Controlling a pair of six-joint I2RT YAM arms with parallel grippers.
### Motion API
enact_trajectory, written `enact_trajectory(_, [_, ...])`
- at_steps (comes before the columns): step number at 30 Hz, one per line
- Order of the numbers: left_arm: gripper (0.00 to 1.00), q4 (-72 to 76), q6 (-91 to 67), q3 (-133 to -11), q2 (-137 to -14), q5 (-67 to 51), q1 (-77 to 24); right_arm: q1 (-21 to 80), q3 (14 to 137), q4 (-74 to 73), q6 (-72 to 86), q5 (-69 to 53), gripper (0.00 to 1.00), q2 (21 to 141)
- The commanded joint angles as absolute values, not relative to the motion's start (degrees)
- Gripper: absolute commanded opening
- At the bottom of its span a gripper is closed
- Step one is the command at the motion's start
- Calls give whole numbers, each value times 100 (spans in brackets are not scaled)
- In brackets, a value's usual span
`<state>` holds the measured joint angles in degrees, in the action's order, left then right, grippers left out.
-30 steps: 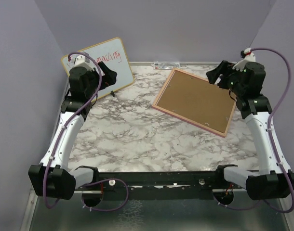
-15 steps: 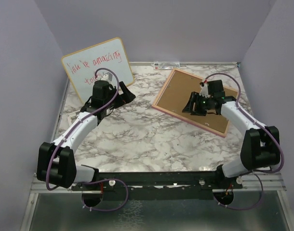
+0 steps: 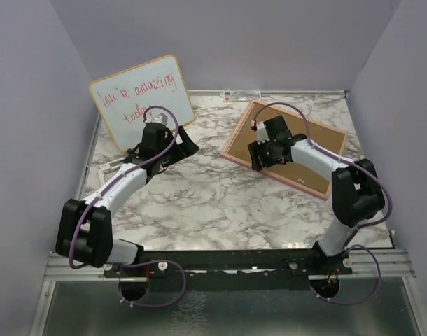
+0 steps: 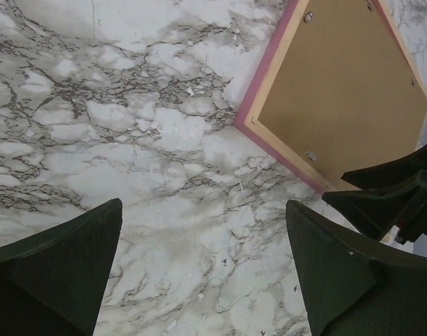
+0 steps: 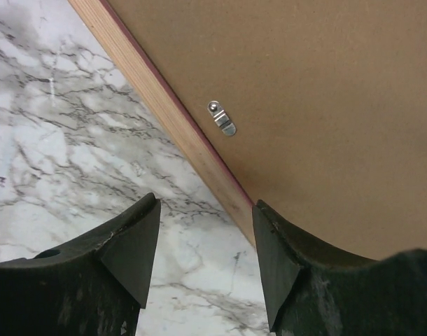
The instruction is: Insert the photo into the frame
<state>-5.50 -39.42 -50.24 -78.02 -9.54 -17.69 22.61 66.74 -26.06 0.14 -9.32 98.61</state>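
Observation:
The frame (image 3: 320, 134) lies face down at the back right of the table, brown backing board up, inside a pinkish light-wood border. My right gripper (image 3: 258, 157) hovers open over its near-left edge. In the right wrist view that edge (image 5: 173, 119) runs between the fingers of the right gripper (image 5: 206, 245), and a small metal clip (image 5: 222, 119) sits on the board just beyond. My left gripper (image 3: 188, 145) stands wide open over bare marble left of the frame. In the left wrist view the left gripper (image 4: 203, 241) holds nothing, and the frame's corner (image 4: 339, 91) lies ahead. The photo is out of view.
A yellow-edged whiteboard (image 3: 140, 96) with red handwriting leans against the back-left wall behind the left arm. Purple walls close in the table (image 3: 199, 203) on three sides. The right gripper's dark fingers (image 4: 392, 189) show at the right edge of the left wrist view.
Both arms have come down from raised poses. The right gripper crossed the backing board to the frame's near-left edge and narrowed a little. The left arm reached toward the table's middle, uncovering the whiteboard.

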Motion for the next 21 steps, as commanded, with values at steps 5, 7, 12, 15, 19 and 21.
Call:
enact_trajectory(5, [99, -691, -3894, -5337, -8142, -712, -1775, 2389, 6743, -2539, -1446, -578, 59, 10325])
enact_trajectory(7, [99, -679, -3893, -5371, -8215, -725, -1775, 2404, 6787, -2561, -1498, -672, 58, 10446])
enact_trajectory(12, [99, -674, -3894, -5492, -8416, -791, -1775, 2518, 7140, -2666, -1481, -418, 53, 10847])
enact_trajectory(15, [99, -686, -3885, -5563, -8492, -820, -1775, 2613, 7173, -2687, -1570, -291, 42, 10937])
enact_trajectory(19, [99, -692, -3860, -5611, -8529, -804, -1775, 2725, 7156, -2690, -1660, -98, 26, 10877])
enact_trajectory(21, [99, -690, -3850, -5616, -8550, -828, -1774, 2761, 7146, -2677, -1710, -25, 24, 10801])
